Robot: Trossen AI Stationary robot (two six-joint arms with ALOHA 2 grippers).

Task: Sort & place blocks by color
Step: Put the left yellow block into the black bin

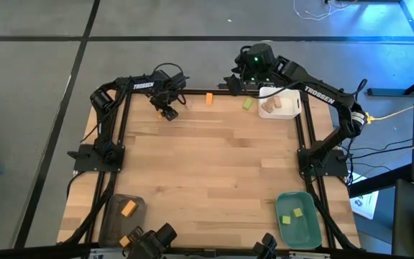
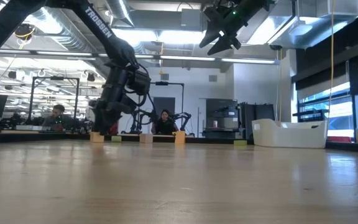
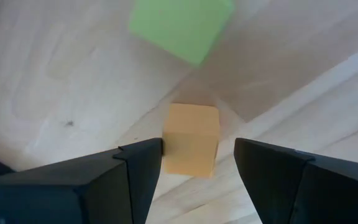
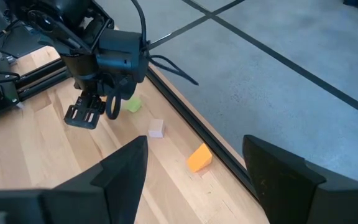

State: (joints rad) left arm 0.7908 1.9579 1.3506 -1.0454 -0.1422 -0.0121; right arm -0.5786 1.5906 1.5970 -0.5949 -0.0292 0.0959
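My left gripper (image 3: pixel 197 168) is open and low over the table's far left part (image 1: pixel 168 110), its fingers on either side of an orange block (image 3: pixel 191 146) that rests flat on the wood. A light green block (image 3: pixel 182 25) lies just beyond it. Along the far edge lie a pale block (image 4: pixel 156 129), an orange block (image 1: pixel 209 98) and a second green block (image 1: pixel 248 103). My right gripper (image 2: pixel 219 40) is open and raised high above the far edge (image 1: pixel 236 83), touching nothing. My left gripper comes down at the orange block from above with a finger on each side. One finger (image 3: pixel 148 165) stands right beside the block's side (image 3: pixel 168 149), and I cannot tell whether it touches. A clear gap shows at the other finger. The block sits on the table.
A white tray (image 1: pixel 292 108) at the far right holds tan blocks (image 1: pixel 268 106). A grey tray (image 1: pixel 113 223) at the near left holds an orange block (image 1: pixel 129 208). A green tray (image 1: pixel 304 226) at the near right holds green blocks (image 1: pixel 297 213). Bare wood fills the table's middle.
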